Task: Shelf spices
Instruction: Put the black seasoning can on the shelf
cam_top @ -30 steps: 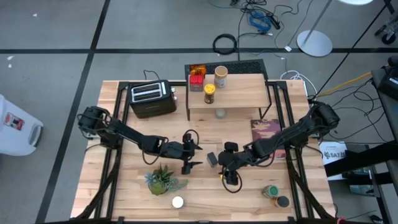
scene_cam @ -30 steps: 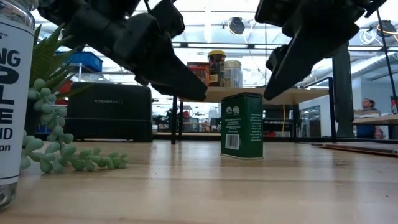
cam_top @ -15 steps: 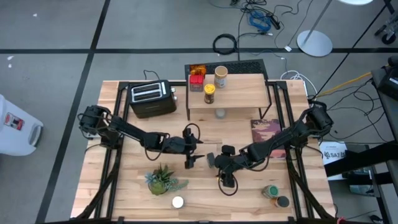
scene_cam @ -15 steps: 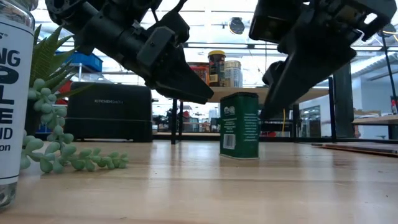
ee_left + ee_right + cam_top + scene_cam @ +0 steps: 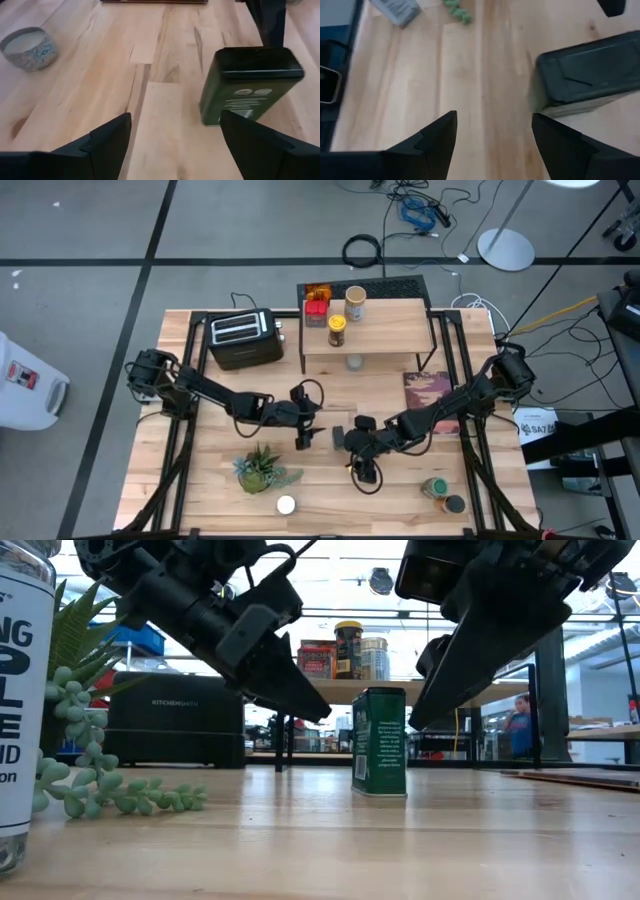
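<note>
Green square tin [image 5: 379,741] stands upright on the wooden desk [image 5: 400,490], between the left gripper [image 5: 303,432] and right gripper [image 5: 358,455]. Both sets of fingers are spread open, holding nothing. 4 spice containers [image 5: 332,310] sit on the shelf [image 5: 390,330].

Two dark fingers [image 5: 435,137] of the right gripper [image 5: 492,137], spread wide apart, with bare wooden table [image 5: 470,90] between them. Past one finger, a dark green tin [image 5: 590,80] (flat lid facing up, nothing touching it). Far off, a few little green plant beads [image 5: 456,11] and a gray label [image 5: 395,10] at the edge.
</note>
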{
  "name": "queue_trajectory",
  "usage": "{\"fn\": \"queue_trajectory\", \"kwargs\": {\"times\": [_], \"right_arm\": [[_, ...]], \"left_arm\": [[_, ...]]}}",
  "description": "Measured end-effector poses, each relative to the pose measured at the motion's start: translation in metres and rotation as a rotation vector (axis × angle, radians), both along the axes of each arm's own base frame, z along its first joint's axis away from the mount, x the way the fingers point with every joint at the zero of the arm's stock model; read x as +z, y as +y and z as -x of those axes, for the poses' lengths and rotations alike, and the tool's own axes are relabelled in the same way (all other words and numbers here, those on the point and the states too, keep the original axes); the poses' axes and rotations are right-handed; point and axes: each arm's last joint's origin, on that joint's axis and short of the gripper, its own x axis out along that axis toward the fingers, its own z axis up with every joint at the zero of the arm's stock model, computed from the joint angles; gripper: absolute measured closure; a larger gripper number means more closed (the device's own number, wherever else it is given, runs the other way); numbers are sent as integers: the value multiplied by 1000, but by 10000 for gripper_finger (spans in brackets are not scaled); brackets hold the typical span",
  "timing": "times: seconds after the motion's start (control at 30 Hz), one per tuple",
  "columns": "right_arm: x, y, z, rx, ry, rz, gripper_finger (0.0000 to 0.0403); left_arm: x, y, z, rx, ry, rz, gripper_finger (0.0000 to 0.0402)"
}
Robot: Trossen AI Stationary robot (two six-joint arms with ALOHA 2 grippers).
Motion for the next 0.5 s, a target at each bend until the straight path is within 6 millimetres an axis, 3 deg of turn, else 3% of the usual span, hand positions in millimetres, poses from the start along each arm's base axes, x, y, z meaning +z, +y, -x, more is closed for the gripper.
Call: {"fn": "queue_trajectory", "kwargs": {"times": [0.27,0.5], "right_arm": [[1,4,-4,16,-31,-60,158],[-17,7,-17,21,-78,-71,158]], "left_arm": [[1,-1,-1,-3,-12,4,86],[1,0,-1,10,-14,-5,86]]}}
